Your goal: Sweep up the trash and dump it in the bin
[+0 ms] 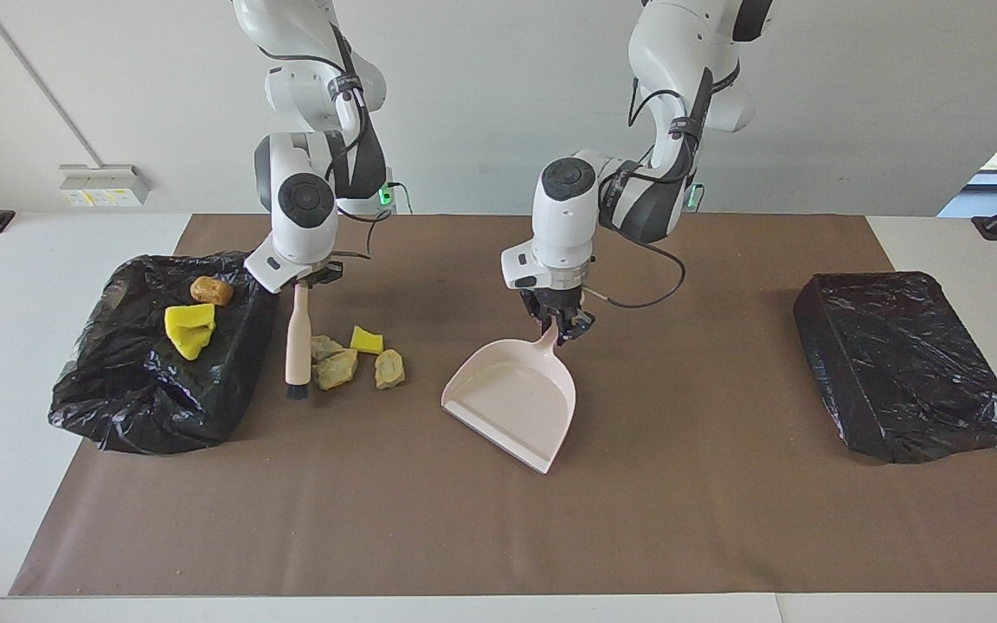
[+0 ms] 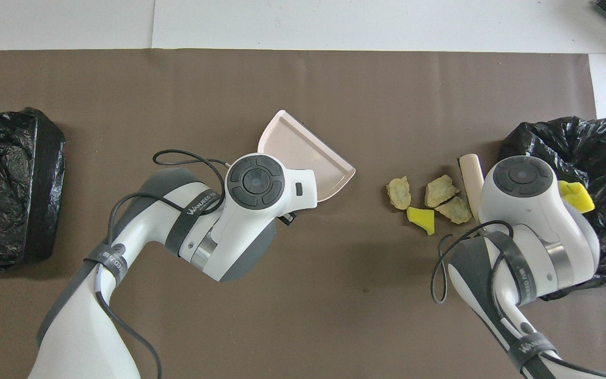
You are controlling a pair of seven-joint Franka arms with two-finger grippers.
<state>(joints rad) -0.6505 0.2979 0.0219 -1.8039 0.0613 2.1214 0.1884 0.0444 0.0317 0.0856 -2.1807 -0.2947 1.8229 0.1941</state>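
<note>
Counter runs the full frame width, with brown paper over its middle. Two black bag-lined bins sit on it: trash bin at mid-left of the facing view and spare bin at mid-right.

My left arm comes down from the top right of centre in the facing view. My left claw is clamped on the handle of the pink dustpan, centre frame. The pan is tilted, its open mouth turned toward the lower left of that view.

My right arm comes down from the top left. My right claw is closed on the top of the brush, which hangs nearly upright with its dark bristles down by the paper, between the trash bin and the loose pieces.

Trash on the paper, left of centre in the facing view, in a tight cluster just beside the brush: three tan rocks and one yellow wedge.

Trash already in the bin, upper part of the liner: yellow sponge and orange-brown lump.
</note>
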